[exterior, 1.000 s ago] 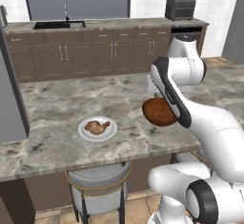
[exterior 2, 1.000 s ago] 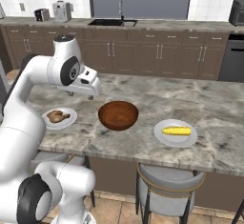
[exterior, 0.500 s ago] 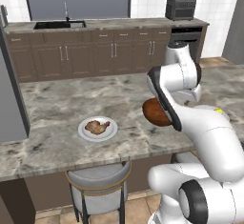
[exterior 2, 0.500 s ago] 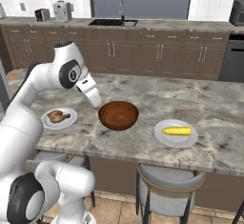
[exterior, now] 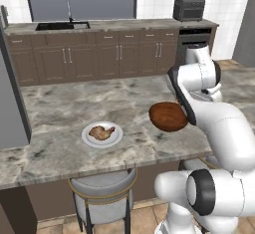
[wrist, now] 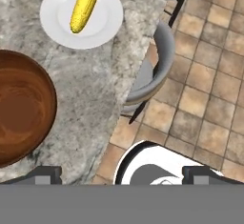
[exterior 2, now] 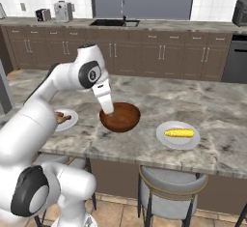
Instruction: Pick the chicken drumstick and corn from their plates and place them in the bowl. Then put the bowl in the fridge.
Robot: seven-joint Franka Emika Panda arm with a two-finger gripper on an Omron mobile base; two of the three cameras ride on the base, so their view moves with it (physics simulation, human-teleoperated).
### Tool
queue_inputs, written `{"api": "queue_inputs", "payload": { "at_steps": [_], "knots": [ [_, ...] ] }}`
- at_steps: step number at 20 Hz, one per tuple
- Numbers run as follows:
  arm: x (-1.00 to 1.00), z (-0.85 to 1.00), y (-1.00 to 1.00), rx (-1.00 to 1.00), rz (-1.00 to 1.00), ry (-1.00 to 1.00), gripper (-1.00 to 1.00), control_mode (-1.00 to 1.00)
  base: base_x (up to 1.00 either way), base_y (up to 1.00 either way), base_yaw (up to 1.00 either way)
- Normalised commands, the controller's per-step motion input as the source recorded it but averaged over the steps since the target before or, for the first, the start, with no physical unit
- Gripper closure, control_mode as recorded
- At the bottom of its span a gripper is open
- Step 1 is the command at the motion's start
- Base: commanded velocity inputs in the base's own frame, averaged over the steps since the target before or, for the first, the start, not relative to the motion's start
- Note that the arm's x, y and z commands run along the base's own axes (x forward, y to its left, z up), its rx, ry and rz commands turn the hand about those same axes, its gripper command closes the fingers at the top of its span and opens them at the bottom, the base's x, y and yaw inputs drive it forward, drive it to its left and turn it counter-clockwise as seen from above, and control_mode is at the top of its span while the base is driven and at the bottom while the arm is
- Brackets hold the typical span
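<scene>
Hovering over the counter edge beside the bowl (wrist: pixel 19 108), the gripper (wrist: pixel 121 172) has its fingers spread wide with nothing between them. The corn (wrist: pixel 84 6) lies lengthwise on its plate (wrist: pixel 55 22) just beyond (drumstick (exterior: pixel 101 132) sits the other side).

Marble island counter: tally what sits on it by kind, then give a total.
Round white plates with grey rims: 2
Glossy reddish-brown wooden bowl: 1
Bright yellow corn cob: 1
Golden-brown roasted chicken drumstick: 1
Total: 5
</scene>
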Motion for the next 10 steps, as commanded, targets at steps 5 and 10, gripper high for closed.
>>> {"api": "queue_inputs", "payload": {
  "at_steps": [5,10],
  "knots": [
    [0.11,-0.08,-0.67,0.06,-0.14,0.05,-1.00,-1.00,0.00,0.00,0.00],
    [0.15,-0.11,-0.65,0.03,-0.13,0.07,-1.00,-1.00,0.00,0.00,0.00]
  ]
}}
